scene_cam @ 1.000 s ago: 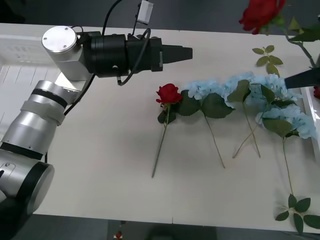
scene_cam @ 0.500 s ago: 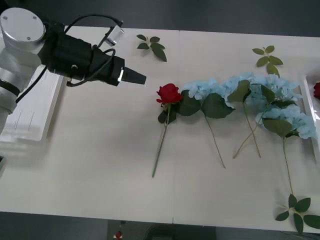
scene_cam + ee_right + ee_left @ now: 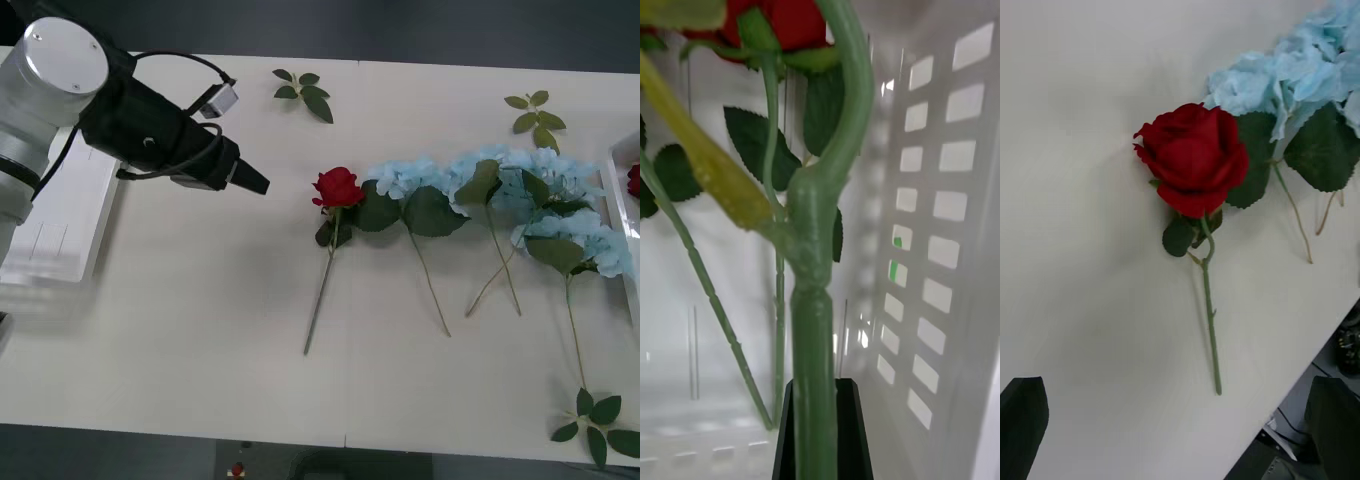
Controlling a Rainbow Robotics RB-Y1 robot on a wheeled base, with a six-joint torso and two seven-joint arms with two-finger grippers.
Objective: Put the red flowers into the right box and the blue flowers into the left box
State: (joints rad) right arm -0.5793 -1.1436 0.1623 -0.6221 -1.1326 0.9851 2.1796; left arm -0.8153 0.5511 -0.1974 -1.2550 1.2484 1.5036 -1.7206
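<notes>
- Red rose (image 3: 337,187) lies on the worktop, at 9 o'clock from the blue flowers (image 3: 500,185).
- Left fingers (image 3: 255,183) are open, pointing at it.
- Right fingers (image 3: 822,431) pinch another rose stem (image 3: 814,315) inside the right box (image 3: 940,225).
- Let go low, gently.

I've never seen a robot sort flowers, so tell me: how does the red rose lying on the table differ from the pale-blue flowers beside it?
The red rose has one small, tight, deep-red bloom; the blue flowers are fluffy pale clusters spread in a wide band. The rose lies alone, with its bloom near the leftmost blue cluster; the blue flowers overlap one another. The rose's leaves are small, theirs large and dark. Both lie flat on the table, with thin stems pointing toward the robot.
</notes>
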